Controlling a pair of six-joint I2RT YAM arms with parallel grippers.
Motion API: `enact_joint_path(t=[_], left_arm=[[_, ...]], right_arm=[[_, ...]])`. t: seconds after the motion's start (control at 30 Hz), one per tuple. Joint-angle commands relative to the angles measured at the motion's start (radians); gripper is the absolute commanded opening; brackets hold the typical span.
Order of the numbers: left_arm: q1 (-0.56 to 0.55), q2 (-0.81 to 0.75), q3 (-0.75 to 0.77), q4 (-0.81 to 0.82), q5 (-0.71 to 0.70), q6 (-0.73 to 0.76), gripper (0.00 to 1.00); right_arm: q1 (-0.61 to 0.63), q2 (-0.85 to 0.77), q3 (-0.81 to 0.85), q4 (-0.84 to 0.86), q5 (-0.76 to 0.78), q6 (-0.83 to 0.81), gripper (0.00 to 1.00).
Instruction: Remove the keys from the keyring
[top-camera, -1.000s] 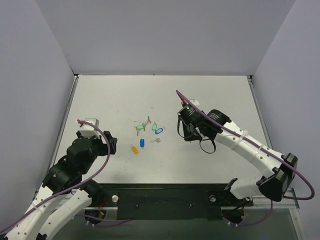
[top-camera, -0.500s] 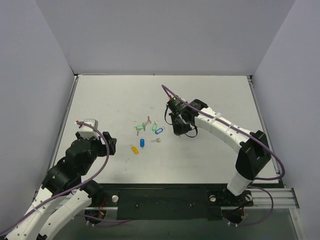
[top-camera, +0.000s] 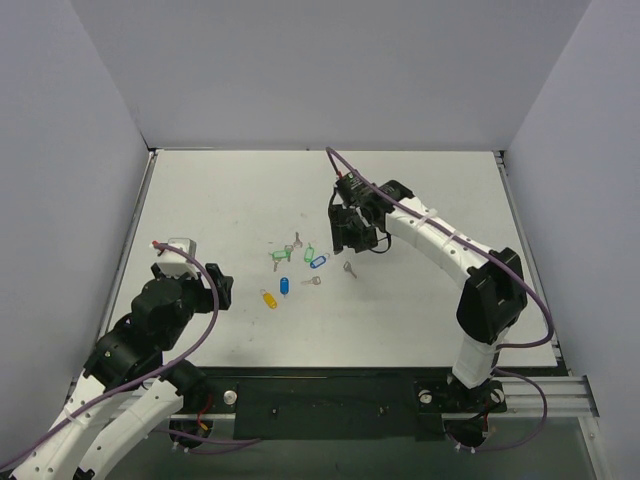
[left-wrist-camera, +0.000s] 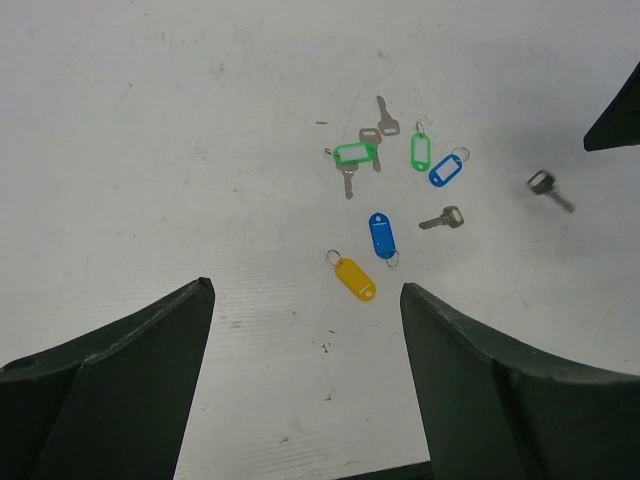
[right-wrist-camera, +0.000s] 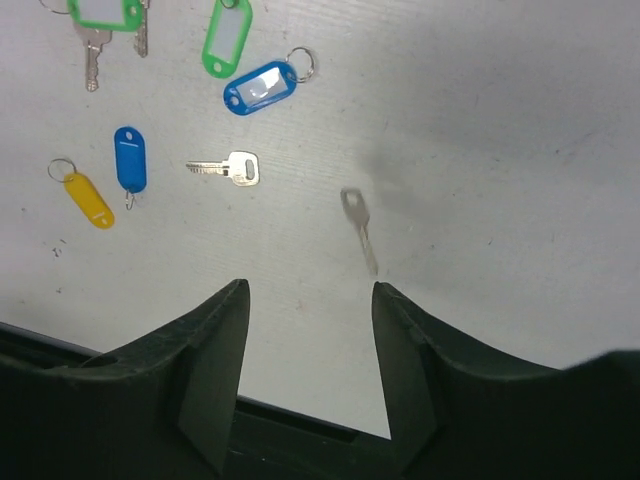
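Right gripper (right-wrist-camera: 310, 292) hangs empty, fingers spread, above a blurred loose silver key (right-wrist-camera: 357, 228). A second key (right-wrist-camera: 228, 168) lies left of it, beside the deep-blue tag (right-wrist-camera: 130, 158) and yellow tag (right-wrist-camera: 88, 198). Left gripper (left-wrist-camera: 305, 290) is wide and empty at near left. Recommended: lift straight up, disturbing nothing.

The pale grey table (top-camera: 200, 200) carries a small scatter near its middle. Green-tagged bunches (top-camera: 279, 256) sit at 12 o'clock, a lighter blue tag (top-camera: 319, 261) at 2, a loose key (top-camera: 312, 281) at 4, a deep-blue tag (top-camera: 283, 286) and yellow tag (top-camera: 268, 298) at 7 — a second key (top-camera: 349, 268), blurred, farther out at 3.
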Motion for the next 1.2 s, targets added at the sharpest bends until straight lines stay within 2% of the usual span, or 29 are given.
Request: enact_joint_path(t=[0.0,0.07,0.4,0.7,0.8,0.87,1.03,1.17], left_arm=[[0.007,0.011,-0.002,0.029,-0.007,0.019,0.86],[0.007,0.012,0.000,0.032,-0.006,0.022,0.86],[0.007,0.009,-0.003,0.035,0.000,0.028,0.86],[0.010,0.006,-0.005,0.039,0.013,0.033,0.86],[0.010,0.002,-0.006,0.040,0.016,0.034,0.86],[0.013,0.000,-0.006,0.042,0.020,0.036,0.87],[0.015,0.006,-0.006,0.040,0.028,0.033,0.92],[0.018,0.014,0.002,0.034,0.028,0.019,0.95]], right_arm=[[-0.009,0.012,0.066,-0.017,-0.053,-0.018,0.56],[-0.012,0.013,0.075,-0.017,-0.058,-0.017,0.63],[-0.020,-0.093,0.007,0.039,-0.059,0.008,0.66],[-0.015,-0.419,-0.241,0.182,0.004,0.009,0.66],[-0.009,-0.511,-0.298,0.225,-0.030,-0.002,0.66],[0.002,-0.629,-0.348,0.268,-0.033,0.000,0.66],[0.016,-0.815,-0.474,0.349,0.065,0.028,0.70],[0.013,-0.924,-0.540,0.369,0.217,0.031,0.73]])
